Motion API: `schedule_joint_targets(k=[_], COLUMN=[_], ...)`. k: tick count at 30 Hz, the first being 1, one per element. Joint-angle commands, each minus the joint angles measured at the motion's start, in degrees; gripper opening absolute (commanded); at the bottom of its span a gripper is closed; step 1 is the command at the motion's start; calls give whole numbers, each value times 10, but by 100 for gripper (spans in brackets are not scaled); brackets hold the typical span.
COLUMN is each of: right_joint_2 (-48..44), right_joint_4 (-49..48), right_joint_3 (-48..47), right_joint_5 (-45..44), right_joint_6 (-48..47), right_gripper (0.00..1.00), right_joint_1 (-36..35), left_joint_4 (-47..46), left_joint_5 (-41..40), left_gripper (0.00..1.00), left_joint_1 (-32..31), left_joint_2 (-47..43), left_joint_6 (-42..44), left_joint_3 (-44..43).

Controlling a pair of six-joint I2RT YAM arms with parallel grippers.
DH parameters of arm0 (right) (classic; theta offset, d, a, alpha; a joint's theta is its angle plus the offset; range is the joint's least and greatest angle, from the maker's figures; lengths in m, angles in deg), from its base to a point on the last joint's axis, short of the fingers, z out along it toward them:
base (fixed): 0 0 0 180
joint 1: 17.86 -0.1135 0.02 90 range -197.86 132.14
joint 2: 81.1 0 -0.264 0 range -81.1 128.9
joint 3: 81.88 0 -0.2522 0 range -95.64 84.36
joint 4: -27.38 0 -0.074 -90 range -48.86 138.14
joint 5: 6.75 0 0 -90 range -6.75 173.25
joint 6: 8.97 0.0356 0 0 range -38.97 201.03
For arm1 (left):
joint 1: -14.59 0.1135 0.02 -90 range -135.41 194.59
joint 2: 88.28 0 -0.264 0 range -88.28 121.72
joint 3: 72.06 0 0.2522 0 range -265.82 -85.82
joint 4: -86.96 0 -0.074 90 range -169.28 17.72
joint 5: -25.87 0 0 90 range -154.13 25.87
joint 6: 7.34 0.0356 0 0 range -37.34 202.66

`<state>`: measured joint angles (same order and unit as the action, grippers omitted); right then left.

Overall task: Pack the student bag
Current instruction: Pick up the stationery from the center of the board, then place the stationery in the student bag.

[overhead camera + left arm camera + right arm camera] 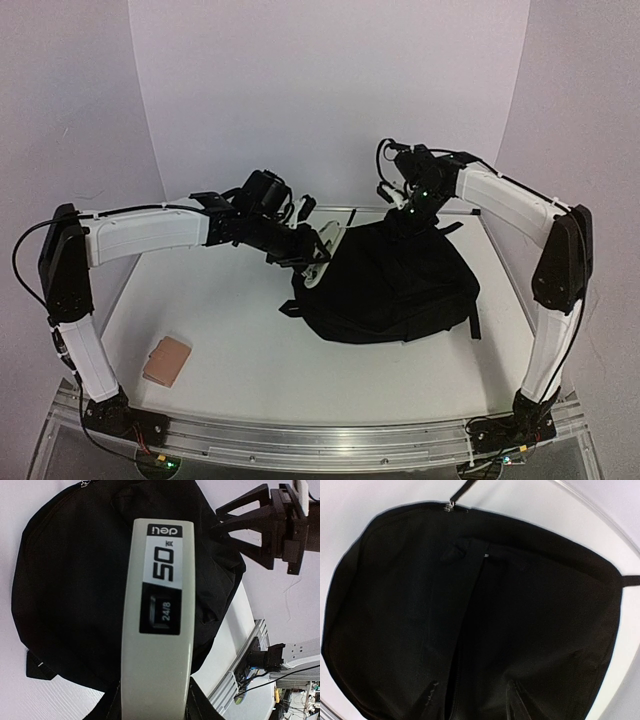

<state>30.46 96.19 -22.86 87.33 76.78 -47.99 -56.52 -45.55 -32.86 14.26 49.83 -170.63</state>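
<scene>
1. Where the white table (230, 330) runs toward its far right corner, the large black soft fabric student bag (395, 285) lies flat, closer to the far edge than the near one, with a strap trailing off toward the right edge.
2. At the bag's far edge the right gripper (412, 218) hovers well above the black fabric. Its wrist view shows two dark fingers (431, 696) against the cloth, spread and not pinching it.
3. The left gripper (318, 252) hangs over the bag's left edge, its jaws clamped on a long pale grey plastic stapler (157, 630) with a black-and-white label.
4. A small pinkish-tan flat rectangular pouch (167, 360) lies near the near left corner, well apart from the bag.
</scene>
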Motion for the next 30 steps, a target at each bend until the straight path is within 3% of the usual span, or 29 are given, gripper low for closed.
schedule_joint_targets(k=[1, 20, 30], right_joint_2=[20, 36, 57], right_joint_4=[1, -6, 25], right_joint_3=[8, -19, -11], right_joint_5=[5, -54, 51], right_joint_6=[10, 5, 18], right_gripper=[49, 42, 43], right_joint_1=[2, 34, 26], left_joint_4=[-53, -58, -55], left_joint_5=[12, 2, -3], left_gripper=[6, 6, 6], left_joint_1=[0, 0, 0], left_joint_2=[-23, -45, -51], left_joint_6=[4, 6, 10], left_joint_3=[-10, 20, 27])
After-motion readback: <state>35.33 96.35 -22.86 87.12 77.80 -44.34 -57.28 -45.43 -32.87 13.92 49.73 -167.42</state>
